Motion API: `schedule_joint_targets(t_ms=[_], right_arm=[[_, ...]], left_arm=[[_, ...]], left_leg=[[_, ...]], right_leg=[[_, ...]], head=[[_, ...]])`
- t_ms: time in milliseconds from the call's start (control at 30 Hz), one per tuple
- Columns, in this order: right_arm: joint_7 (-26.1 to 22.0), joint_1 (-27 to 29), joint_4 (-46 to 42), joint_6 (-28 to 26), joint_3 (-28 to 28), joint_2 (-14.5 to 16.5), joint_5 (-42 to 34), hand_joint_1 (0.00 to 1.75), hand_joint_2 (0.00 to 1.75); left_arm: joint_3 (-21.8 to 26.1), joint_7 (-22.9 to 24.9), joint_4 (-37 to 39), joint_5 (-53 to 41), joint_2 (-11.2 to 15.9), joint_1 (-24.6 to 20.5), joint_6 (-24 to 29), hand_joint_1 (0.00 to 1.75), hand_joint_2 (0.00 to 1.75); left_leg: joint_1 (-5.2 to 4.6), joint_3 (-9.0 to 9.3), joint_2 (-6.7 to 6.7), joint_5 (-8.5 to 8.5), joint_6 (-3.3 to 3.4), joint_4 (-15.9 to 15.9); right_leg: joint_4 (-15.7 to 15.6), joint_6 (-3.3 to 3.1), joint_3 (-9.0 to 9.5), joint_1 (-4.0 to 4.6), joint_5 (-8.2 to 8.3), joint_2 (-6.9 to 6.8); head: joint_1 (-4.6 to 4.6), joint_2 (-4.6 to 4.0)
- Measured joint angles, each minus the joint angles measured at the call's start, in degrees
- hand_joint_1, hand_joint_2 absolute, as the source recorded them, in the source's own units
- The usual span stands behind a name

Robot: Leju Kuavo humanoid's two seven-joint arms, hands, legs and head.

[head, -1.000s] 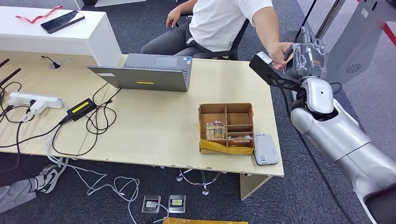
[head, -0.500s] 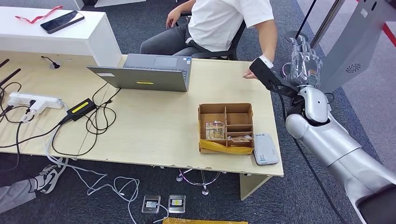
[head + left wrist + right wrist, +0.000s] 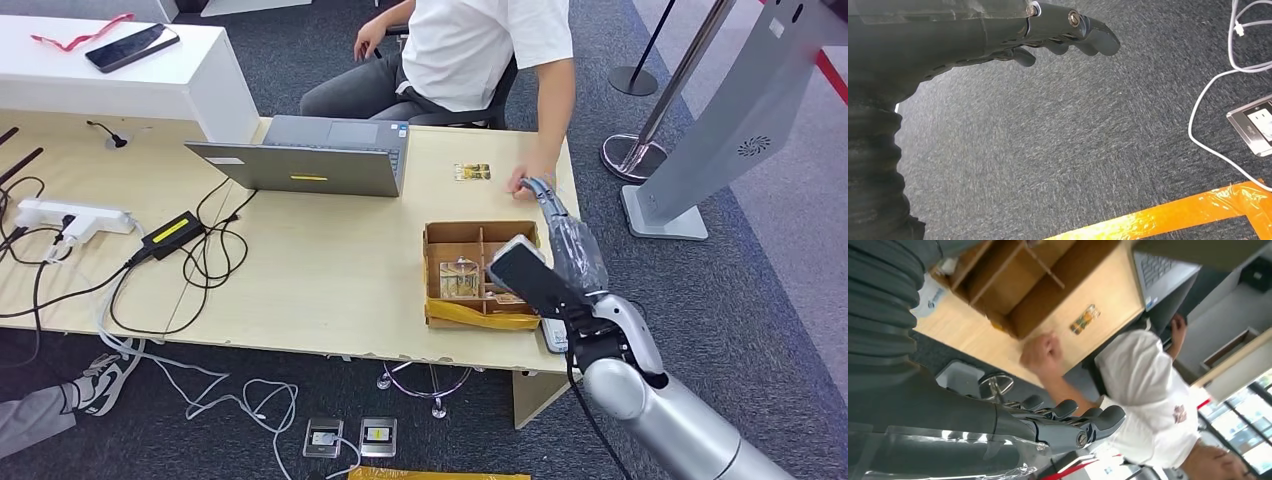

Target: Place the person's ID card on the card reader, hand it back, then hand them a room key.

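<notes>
A small card [image 3: 472, 172] lies flat on the table's far right, just left of the person's hand [image 3: 522, 183]; in the right wrist view the card [image 3: 1085, 320] and that hand [image 3: 1043, 355] lie close together. My right hand [image 3: 568, 240], wrapped in clear plastic, hangs over the table's right end beside the cardboard box [image 3: 484, 232], fingers stretched toward the person and holding nothing [image 3: 1063, 422]. The white card reader [image 3: 558, 335] sits by the box, half hidden under my forearm. Cards [image 3: 460, 278] lie in the box's compartments. My left hand [image 3: 1048, 30] hangs over the carpet, fingers apart, holding nothing.
A person in a white shirt [image 3: 480, 45] sits behind the table. A grey laptop [image 3: 310, 160], a power brick [image 3: 172, 232] and tangled cables [image 3: 215, 255] take up the table's left half. A stanchion base [image 3: 632, 155] and a grey kiosk [image 3: 730, 110] stand at the right.
My right arm has dropped from high on the right, by the person's hand, down over the table's right end. The person's hand has come down to the table, and a card now lies there.
</notes>
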Motion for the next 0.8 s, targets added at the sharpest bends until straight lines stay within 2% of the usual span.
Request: schedule_joint_targets(t_ms=[133,367,467,667,800], right_arm=[[-0.3,3.7,-2.7,3.8,-0.3,-0.5,1.8,0.00,1.75],[2.4,6.9,-2.2,9.3,0.2,-0.6,6.8,0.00,1.75],[4.0,7.2,-0.6,9.9,0.8,-0.5,10.9,0.00,1.75],[9.0,7.1,3.4,9.6,2.7,0.6,24.5,0.00,1.75],[9.5,6.9,6.2,9.5,3.7,1.7,27.3,0.00,1.75]], left_arm=[[1.0,-0.1,0.0,0.0,-0.2,0.0,0.1,0.00,1.75],[1.8,-0.1,0.0,0.0,-0.3,0.0,0.0,0.00,1.75],[2.2,0.0,0.0,0.2,-0.4,0.0,-0.1,0.00,1.75],[3.1,0.7,0.0,0.0,-0.7,-0.1,0.0,0.00,1.75],[3.8,0.8,0.0,0.0,-0.8,-0.2,0.0,0.00,1.75]], left_leg=[[0.00,0.00,0.02,0.00,0.00,0.0],[0.00,-0.02,0.02,0.00,0.00,0.0],[0.00,-0.04,0.02,0.00,0.00,0.0],[0.00,-0.05,0.01,0.00,0.00,0.0],[0.00,-0.05,0.00,0.00,0.00,0.0]], right_leg=[[0.0,0.00,0.01,0.00,0.01,0.01],[0.0,0.00,0.00,0.00,0.01,0.01],[0.0,0.00,0.00,0.00,0.01,0.01],[0.0,0.00,0.00,0.00,0.01,0.00],[0.0,0.00,0.00,0.00,0.01,0.00]], head=[[-0.01,0.01],[0.00,0.00],[-0.01,0.00],[-0.01,0.01],[-0.01,0.01]])
